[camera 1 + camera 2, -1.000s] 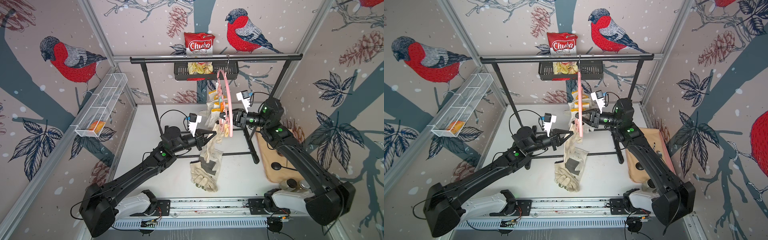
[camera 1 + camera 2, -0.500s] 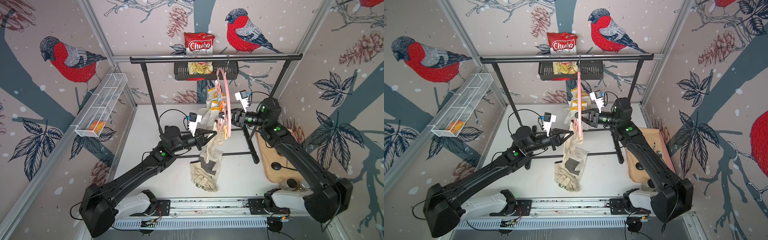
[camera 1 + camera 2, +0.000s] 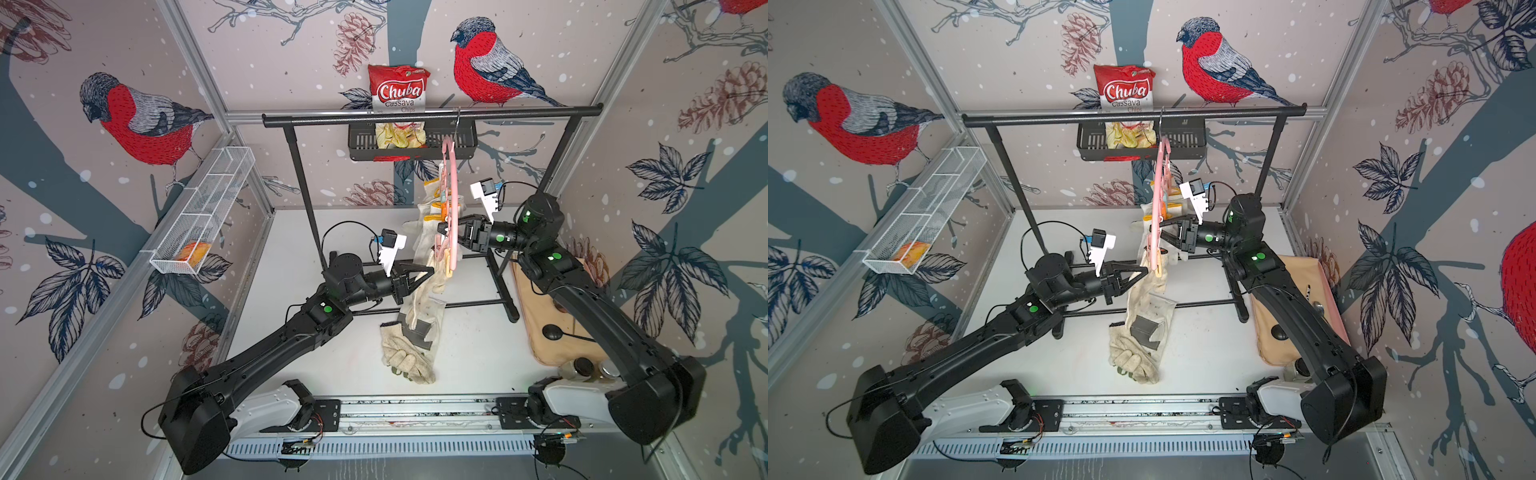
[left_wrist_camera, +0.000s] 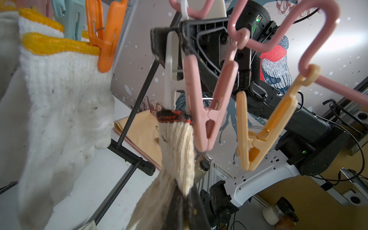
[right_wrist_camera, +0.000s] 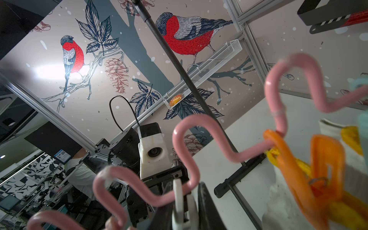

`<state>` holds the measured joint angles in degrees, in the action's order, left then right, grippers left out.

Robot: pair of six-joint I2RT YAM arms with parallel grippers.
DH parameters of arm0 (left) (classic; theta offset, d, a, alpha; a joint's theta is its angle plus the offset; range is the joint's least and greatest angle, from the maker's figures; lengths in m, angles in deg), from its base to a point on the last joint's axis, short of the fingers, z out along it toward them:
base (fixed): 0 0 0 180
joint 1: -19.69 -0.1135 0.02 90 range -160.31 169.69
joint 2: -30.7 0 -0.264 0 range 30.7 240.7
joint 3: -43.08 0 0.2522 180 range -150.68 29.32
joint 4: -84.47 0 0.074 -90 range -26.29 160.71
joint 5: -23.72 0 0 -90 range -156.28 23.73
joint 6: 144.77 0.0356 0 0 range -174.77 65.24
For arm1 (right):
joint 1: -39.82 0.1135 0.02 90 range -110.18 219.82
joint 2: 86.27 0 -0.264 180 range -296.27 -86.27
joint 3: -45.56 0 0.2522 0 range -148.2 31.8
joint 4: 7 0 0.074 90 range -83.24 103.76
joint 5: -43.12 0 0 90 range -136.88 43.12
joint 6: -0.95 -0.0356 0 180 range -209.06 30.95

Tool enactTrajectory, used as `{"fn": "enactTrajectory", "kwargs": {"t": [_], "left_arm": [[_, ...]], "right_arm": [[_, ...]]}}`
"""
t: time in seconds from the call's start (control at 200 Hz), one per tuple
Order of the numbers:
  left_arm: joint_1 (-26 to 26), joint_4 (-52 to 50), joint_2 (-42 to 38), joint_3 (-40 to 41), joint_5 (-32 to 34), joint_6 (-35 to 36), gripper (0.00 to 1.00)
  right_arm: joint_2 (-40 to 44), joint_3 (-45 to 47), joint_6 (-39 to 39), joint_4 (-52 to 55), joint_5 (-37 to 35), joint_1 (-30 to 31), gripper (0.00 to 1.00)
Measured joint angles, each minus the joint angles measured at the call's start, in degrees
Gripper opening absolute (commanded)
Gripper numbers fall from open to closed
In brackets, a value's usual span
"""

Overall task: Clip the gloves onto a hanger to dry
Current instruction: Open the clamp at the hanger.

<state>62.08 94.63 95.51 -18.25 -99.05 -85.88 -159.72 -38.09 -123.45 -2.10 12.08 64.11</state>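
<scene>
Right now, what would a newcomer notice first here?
The pink hanger dangling from the black rack mid-scene, knit gloves already clipped on. Both arms meet there: the left gripper holds up a glove while the right gripper pinches a white clothespin. A red chips bag stands behind it.

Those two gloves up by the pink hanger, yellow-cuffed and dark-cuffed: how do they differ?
The yellow-cuffed glove has a yellow edge; the dark-cuffed glove a black one flecked orange-red. An orange clothespin clamps the yellow-cuffed glove; the left gripper holds the dark-cuffed glove up, cuff at a white clothespin. The yellow-cuffed glove hangs spread; the dark-cuffed glove is bunched narrow. Both are off-white, knit at the wrist, slightly soiled.
</scene>
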Motion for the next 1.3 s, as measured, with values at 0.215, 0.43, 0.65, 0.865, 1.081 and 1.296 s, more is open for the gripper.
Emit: {"fn": "enactTrajectory", "kwargs": {"t": [0.215,0.43,0.65,0.865,1.081,1.296], "left_arm": [[0.07,-0.70,0.26,-1.18,0.04,1.31,0.00],[0.04,-2.29,0.52,-3.43,1.81,3.96,0.00],[-0.68,-3.19,1.01,-4.68,4.50,5.90,0.00],[-0.70,-4.09,1.29,-5.77,4.50,6.10,0.00],[-0.72,-4.52,1.44,-6.80,4.50,6.14,0.00],[-0.72,-4.74,1.44,-6.03,4.46,6.10,0.00]], "right_arm": [[0.04,0.48,0.02,-0.15,-0.07,-0.02,0.17],[0.68,1.14,0.02,-0.55,-0.04,-0.04,0.17],[1.09,1.38,0.15,-0.50,-0.04,-0.04,0.17],[1.16,1.75,0.26,-0.55,-0.07,-0.11,0.17],[1.16,1.92,0.61,-0.92,-0.07,-0.20,0.20],[1.16,1.92,1.01,-0.46,-0.52,-1.01,0.47]]}}
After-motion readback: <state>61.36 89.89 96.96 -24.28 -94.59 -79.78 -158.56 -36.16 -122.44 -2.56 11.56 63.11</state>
